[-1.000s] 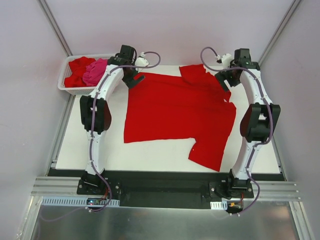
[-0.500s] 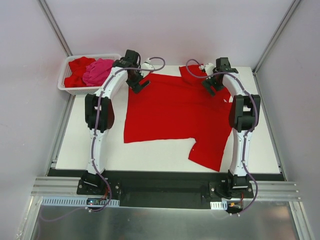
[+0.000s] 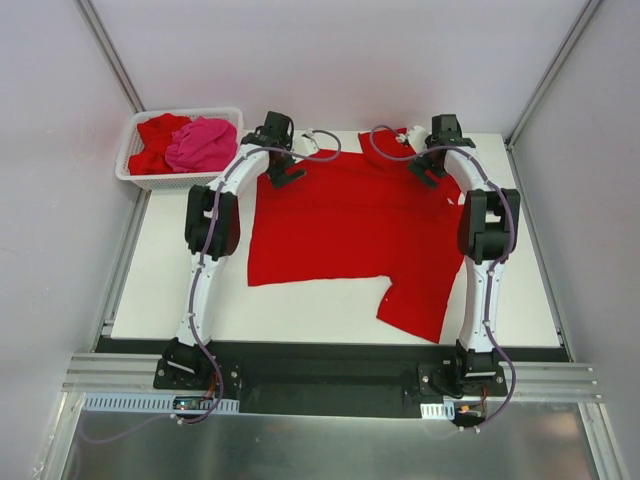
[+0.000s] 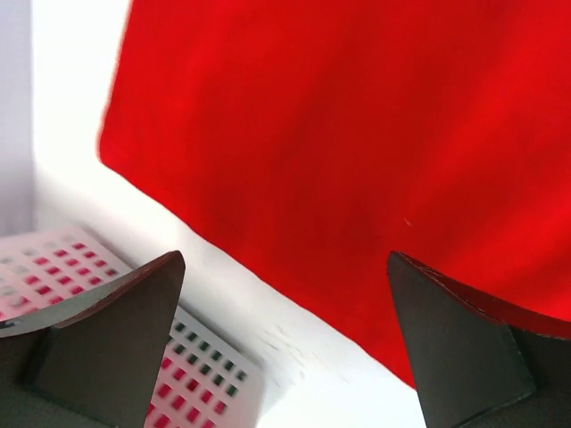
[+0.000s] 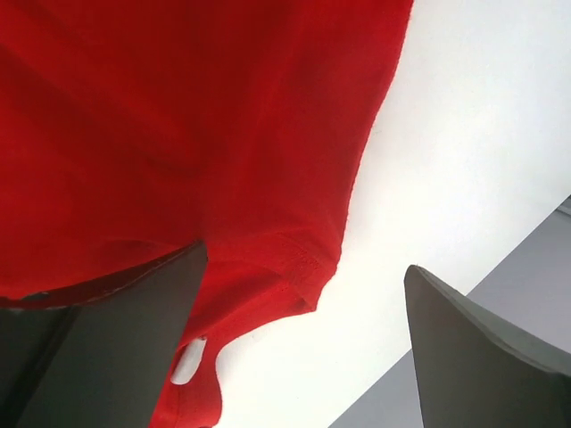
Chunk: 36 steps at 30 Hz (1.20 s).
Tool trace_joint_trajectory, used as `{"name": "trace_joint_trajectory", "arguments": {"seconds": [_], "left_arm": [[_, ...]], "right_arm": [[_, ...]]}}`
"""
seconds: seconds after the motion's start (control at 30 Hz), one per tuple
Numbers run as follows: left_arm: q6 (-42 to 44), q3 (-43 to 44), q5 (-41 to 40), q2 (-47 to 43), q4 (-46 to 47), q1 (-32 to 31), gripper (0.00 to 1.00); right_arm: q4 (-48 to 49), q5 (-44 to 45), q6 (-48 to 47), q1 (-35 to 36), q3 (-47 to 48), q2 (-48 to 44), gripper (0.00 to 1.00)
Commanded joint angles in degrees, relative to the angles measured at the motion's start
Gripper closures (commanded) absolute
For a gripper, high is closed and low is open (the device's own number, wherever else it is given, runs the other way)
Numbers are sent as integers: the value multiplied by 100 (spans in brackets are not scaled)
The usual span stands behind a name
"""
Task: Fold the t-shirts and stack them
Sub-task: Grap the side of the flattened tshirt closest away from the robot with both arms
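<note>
Beneath the left claw (image 3: 285, 175) and right claw (image 3: 422, 172) lies the red t-shirt (image 3: 350, 225)

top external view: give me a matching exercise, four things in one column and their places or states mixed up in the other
1. spread bright red cloth t-shirt
2. crumpled hot pink cloth t-shirt
3. white plastic lattice basket
4. left end effector

a. inside the basket
b. open, at the spread t-shirt's far left corner
c. flat on the white table
d. far left corner of the workspace

Pairs: 1-c, 2-a, 3-d, 4-b
</note>
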Motion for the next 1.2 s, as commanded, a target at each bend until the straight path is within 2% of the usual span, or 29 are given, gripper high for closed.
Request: {"name": "trace_joint_trajectory", "arguments": {"seconds": [0.0,0.57,0.67,0.87,1.17], "left_arm": [[566,192,-563,65,807,-83,2],[1207,-591,-1205,-146,2485,-118,1],[1321,-599,-1319,-32,2688,-127,1],[1357,-591,-1416,126,2882,-170,1],[1243,-722,-1434,135,3093,-337,1]], "right_arm": [[299,365,-476,-14,-161,6,4],[634,717,-1162,-102,-82,498,4],[1010,796,-1303,-102,-266,455,4],[1547,954,-1470,-84,-522,454,4],[1671,981,-1356,21,-811,218,4]]}}
